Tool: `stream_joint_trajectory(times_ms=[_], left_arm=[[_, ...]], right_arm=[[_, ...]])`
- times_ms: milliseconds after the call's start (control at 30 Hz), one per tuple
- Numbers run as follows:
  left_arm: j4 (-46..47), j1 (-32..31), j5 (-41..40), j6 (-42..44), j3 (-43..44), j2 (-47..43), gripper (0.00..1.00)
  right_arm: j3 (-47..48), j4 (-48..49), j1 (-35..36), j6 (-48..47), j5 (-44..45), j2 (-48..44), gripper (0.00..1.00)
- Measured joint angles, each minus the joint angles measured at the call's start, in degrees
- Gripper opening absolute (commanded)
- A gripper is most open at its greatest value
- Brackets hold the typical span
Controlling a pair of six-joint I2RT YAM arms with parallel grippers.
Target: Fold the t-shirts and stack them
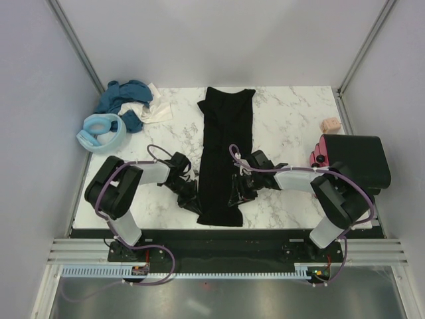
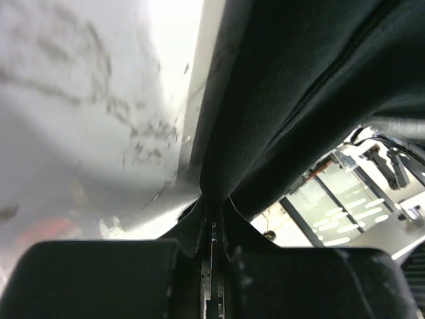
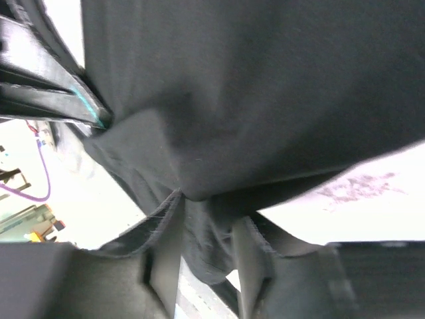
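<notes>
Your black t-shirt [image 1: 226,146] lies as a long narrow strip down the middle of the marble table [image 1: 292,113], running from the far edge almost to the near edge, with its collar end farthest from the arms. Your left gripper [image 1: 189,193] sits at the strip's near left corner. In the left wrist view its jaws are pressed fully together and a thin edge of the black cloth is pinched between them, the fabric rising taut from the pinch above the marble. Your right gripper [image 1: 238,189] is at the near right edge of the same shirt, opposite the left one. In the right wrist view its fingers [image 3: 163,259] stand partly apart, with a bunched fold of the black cloth filling the gap and the fabric puckering toward that spot. Whether they have the fold firmly clamped you cannot tell from these views. At the far left corner of the table a teal-blue shirt [image 1: 123,96] and a white shirt lie crumpled together beside a light blue padded ring, well apart from the strip. At the right edge there is a boxy object with a dark top and a pinkish-red front, and a small pinkish-beige block [image 1: 330,124] sits just beyond it.
</notes>
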Motion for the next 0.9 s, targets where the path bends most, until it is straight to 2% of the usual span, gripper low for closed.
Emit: stream_joint_trajectory(times_ms=[167, 367, 433, 467, 667, 900], left_arm=[[-1.2, -0.13, -3.5, -0.02, -0.37, -2.62, 0.02], [-2.91, -0.13, -6.16, 0.02, -0.37, -4.94, 0.02], [-3.3, -0.13, -6.21, 0.02, -0.35, -5.53, 0.02], [-3.37, -0.13, -6.19, 0.02, -0.35, -5.73, 0.02], [-3.58, -0.11, -6.19, 0.22, -0.22, -5.86, 0.02], [-3.52, -0.11, -5.2, 1.22, -0.24, -3.61, 0.02]], right_arm=[[-0.37, -4.11, 0.15, -0.57, 3.19, -1.57, 0.17], [-0.37, -10.82, 0.31, -1.33, 7.48, -5.2, 0.06], [-0.35, -11.8, 0.31, -1.36, 8.13, -6.05, 0.11], [-0.35, -12.09, 0.31, -1.38, 8.28, -6.23, 0.31], [-0.68, -12.87, 0.31, -0.83, 7.28, -6.4, 0.64], [-4.02, -7.5, 0.26, 1.53, 2.58, -8.02, 0.65]])
